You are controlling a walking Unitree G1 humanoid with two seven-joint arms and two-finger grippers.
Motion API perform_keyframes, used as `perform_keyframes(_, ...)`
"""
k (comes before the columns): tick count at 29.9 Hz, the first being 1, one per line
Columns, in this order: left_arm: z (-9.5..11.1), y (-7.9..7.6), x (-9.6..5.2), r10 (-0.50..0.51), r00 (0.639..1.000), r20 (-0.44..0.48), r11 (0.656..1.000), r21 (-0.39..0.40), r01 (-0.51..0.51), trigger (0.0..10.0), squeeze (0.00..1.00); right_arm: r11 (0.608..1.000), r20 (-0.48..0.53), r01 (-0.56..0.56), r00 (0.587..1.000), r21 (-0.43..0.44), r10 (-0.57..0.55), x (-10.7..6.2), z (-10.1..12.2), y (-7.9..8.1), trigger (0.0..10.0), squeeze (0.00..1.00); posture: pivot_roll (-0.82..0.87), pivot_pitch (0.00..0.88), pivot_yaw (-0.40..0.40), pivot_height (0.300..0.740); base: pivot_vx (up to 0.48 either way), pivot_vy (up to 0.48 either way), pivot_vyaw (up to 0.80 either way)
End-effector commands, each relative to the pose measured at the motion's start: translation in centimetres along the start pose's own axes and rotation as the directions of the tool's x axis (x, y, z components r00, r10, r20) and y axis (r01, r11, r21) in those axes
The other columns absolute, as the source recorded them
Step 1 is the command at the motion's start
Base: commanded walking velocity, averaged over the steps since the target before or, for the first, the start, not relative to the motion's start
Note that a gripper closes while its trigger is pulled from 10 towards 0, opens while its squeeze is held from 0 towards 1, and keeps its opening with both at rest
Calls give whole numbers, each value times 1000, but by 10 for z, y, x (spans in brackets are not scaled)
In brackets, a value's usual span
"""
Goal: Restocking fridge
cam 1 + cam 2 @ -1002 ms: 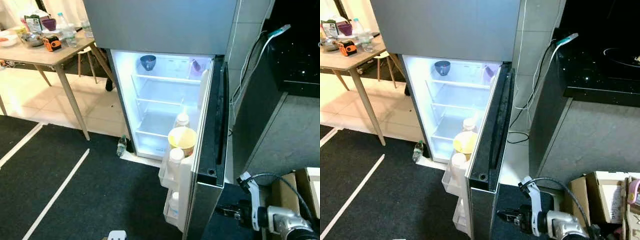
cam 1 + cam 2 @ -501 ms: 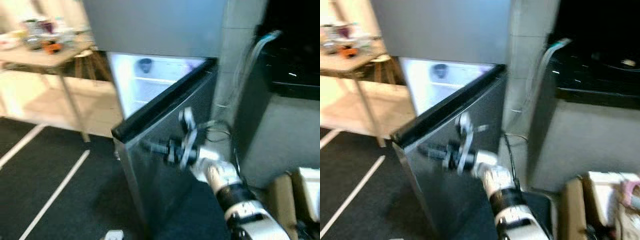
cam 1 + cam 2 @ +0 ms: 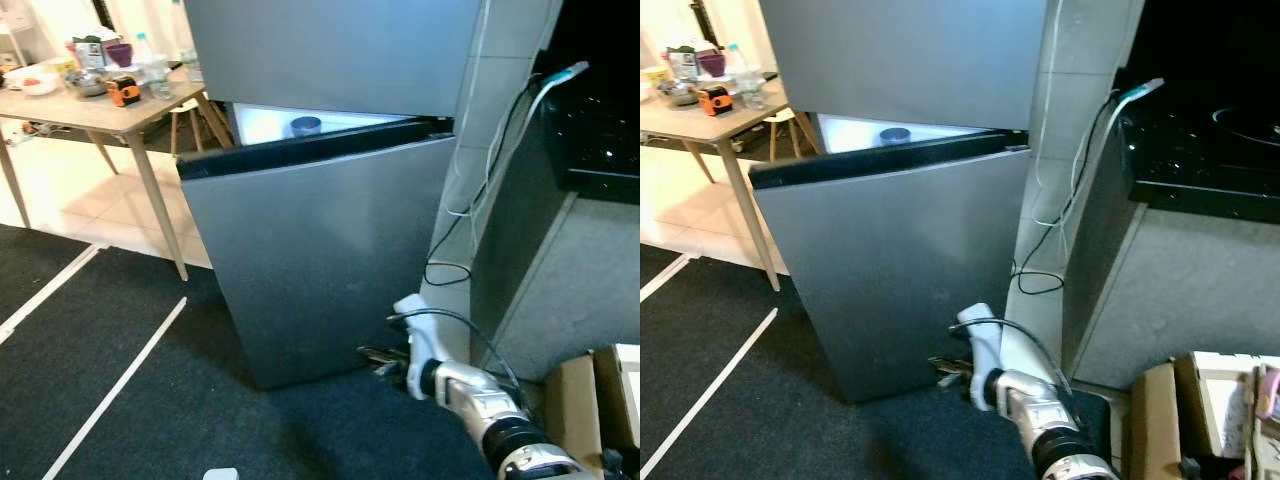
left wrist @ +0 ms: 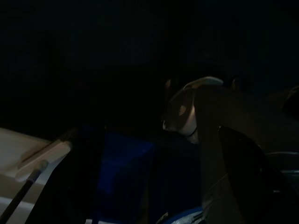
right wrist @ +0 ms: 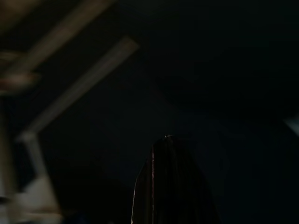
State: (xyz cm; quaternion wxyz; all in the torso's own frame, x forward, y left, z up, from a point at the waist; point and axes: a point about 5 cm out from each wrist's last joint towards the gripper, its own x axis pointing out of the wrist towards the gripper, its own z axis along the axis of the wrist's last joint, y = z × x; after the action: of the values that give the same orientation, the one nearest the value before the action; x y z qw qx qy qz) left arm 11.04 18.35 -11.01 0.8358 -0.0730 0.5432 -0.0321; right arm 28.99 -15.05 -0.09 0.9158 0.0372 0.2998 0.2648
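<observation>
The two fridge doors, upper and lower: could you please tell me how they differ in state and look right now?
The upper door sits flush and shut, while the lower door stands slightly ajar, swung out at its left side. No light shows around the upper door; above the lower door's dark top edge a lit strip and a blue bowl show. The right tool is low beside the lower door, far from the upper door. Both are plain grey, without visible handles.
</observation>
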Motion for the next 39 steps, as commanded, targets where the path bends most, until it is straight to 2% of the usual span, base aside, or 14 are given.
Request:
perform_keyframes(1, -7, -1, 0, 3, 1000, -27, 1000, 3, -3, 10000, 0, 996, -61, 72, 996, 42, -70, -6, -21, -5, 10000, 0, -12, 6, 19, 740, 0, 0, 0)
perform_keyframes(2, -5, -1, 0, 7, 1000, -22, 1000, 8, -7, 10000, 0, 984, -130, 164, 979, 70, -154, -18, -43, -17, 10000, 0, -11, 5, 19, 740, 0, 0, 0)
perform_keyframes(3, -5, -1, 0, 7, 1000, -22, 1000, 8, -7, 10000, 0, 984, -130, 164, 979, 70, -154, -18, -43, -17, 10000, 0, -11, 5, 19, 740, 0, 0, 0)
perform_keyframes(5, 0, -1, 1, 14, 1000, -12, 1000, 14, -14, 10000, 0, 955, -261, 295, 925, 34, -277, -38, -75, -30, 10000, 0, -13, 0, 19, 740, 0, 0, 397)
perform_keyframes(6, 0, -1, 1, 14, 1000, -12, 1000, 14, -14, 10000, 0, 955, -261, 295, 925, 34, -277, -38, -75, -30, 10000, 0, -13, 0, 19, 740, 0, 0, 794)
perform_keyframes(7, 4, 1, 1, 24, 1000, -2, 999, 24, -24, 10000, 0, 922, -371, 388, 856, 1, -360, -59, -105, -37, 10000, 0, -12, 0, 20, 740, 0, 0, 794)
perform_keyframes(8, 4, 1, 1, 24, 1000, -2, 999, 24, -24, 10000, 0, 922, -371, 388, 856, 1, -360, -59, -105, -37, 10000, 0, -12, 0, 20, 740, 0, 0, 794)
perform_keyframes(10, 7, 2, 1, 33, 999, 6, 999, 27, -33, 10000, 0, 898, -428, 440, 812, 4, -396, -73, -125, -39, 10000, 0, -15, 0, 22, 740, 0, 0, 794)
perform_keyframes(13, 8, 2, 1, 37, 999, 9, 999, 32, -37, 10000, 0, 887, -452, 462, 792, 5, -411, -79, -134, -39, 10000, 0, -20, 0, 26, 740, 0, 0, 794)
perform_keyframes(17, 16, 5, 1, 45, 999, 26, 998, 47, -46, 10000, 0, 841, -533, 541, 714, 9, -454, -101, -166, -34, 10000, 0, -24, 0, 30, 740, 0, 0, 794)
perform_keyframes(20, 18, 5, 1, 47, 998, 31, 998, 47, -48, 10000, 0, 836, -542, 548, 701, -6, -463, -104, -170, -32, 10000, 0, -26, 0, 32, 740, 0, 0, 648)
perform_keyframes(23, 19, 6, 1, 52, 998, 31, 998, 44, -54, 10000, 0, 813, -540, 582, 687, 7, -486, -104, -170, -32, 10000, 0, -28, 0, 33, 740, 0, 0, 0)
perform_keyframes(30, 18, 4, 2, 23, 999, 27, 999, 41, -24, 10000, 0, 822, -534, 570, 693, -6, -485, -101, -168, -32, 10000, 0, -25, 0, 29, 740, 0, 0, 0)
perform_keyframes(39, 15, 0, 2, 6, 1000, 24, 999, 43, -7, 10000, 0, 830, -535, 558, 695, -21, -481, -99, -166, -31, 10000, 0, -27, 0, 25, 740, 288, 0, 0)
